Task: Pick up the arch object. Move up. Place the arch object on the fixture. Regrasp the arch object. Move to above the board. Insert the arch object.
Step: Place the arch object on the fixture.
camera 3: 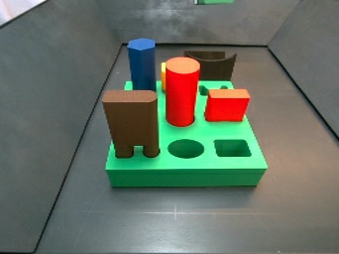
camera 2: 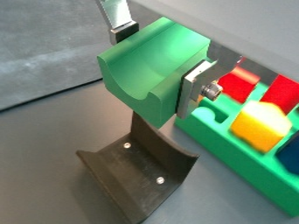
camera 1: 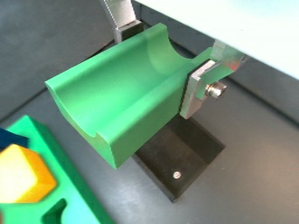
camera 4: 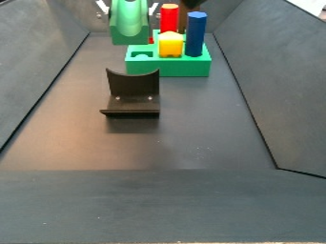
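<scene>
My gripper [camera 1: 163,63] [camera 2: 158,61] is shut on the arch object [camera 1: 117,96] [camera 2: 146,74], a green oblong block with a half-round channel cut into it. One silver finger [camera 1: 201,87] presses its side and the other finger [camera 1: 126,35] meets the opposite side. The block hangs in the air, clear of the fixture [camera 1: 181,157] [camera 2: 140,171] below it. In a side view the held arch object [camera 4: 128,21] is high up, beyond the fixture [camera 4: 132,93] and left of the board [camera 4: 173,65]. The board [camera 3: 185,164] shows a round and a square hole free near its front edge.
On the board stand a brown two-legged block [camera 3: 130,124], a red cylinder [camera 3: 181,91], a red cube [camera 3: 227,103], a blue post [camera 3: 142,62] and a yellow block [camera 2: 260,122]. Dark sloping walls [camera 4: 51,86] enclose the floor on both sides.
</scene>
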You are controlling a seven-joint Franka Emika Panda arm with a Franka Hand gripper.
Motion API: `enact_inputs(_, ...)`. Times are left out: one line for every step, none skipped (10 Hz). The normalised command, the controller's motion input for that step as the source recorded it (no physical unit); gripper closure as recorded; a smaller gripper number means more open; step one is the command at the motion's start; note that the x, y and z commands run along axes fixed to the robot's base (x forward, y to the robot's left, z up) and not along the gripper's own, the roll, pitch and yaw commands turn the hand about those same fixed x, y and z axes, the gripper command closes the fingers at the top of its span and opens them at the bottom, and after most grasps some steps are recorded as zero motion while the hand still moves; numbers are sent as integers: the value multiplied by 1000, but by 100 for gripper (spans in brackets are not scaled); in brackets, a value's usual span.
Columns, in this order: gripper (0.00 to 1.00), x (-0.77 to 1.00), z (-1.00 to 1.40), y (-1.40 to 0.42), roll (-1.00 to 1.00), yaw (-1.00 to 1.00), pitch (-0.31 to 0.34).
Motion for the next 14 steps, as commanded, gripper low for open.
enact_inputs(100,112,15,106,-995,-141,324)
enact_inputs(100,91,0,76,-739,-157,242)
enact_inputs(100,90,-8,66,-563,-166,185)
enact_inputs(100,88,-12,58,-333,-165,128)
enact_inputs(100,84,-2,37,-210,-151,90)
enact_inputs(100,101,-1000,62,-1000,-174,6)
enact_inputs(100,104,-1000,68,-1000,-169,-8)
enact_inputs(100,108,-1000,74,-1000,-165,-2)
enact_inputs(100,126,-1000,76,-1000,-154,24)
enact_inputs(100,132,-1000,81,-1000,-152,32)
enact_inputs(100,144,-1000,90,-1000,-158,36)
enact_inputs(100,158,-1000,98,-791,-138,30)
enact_inputs(100,166,-1000,106,-626,-123,26)
enact_inputs(100,172,-1000,109,-518,-115,28)
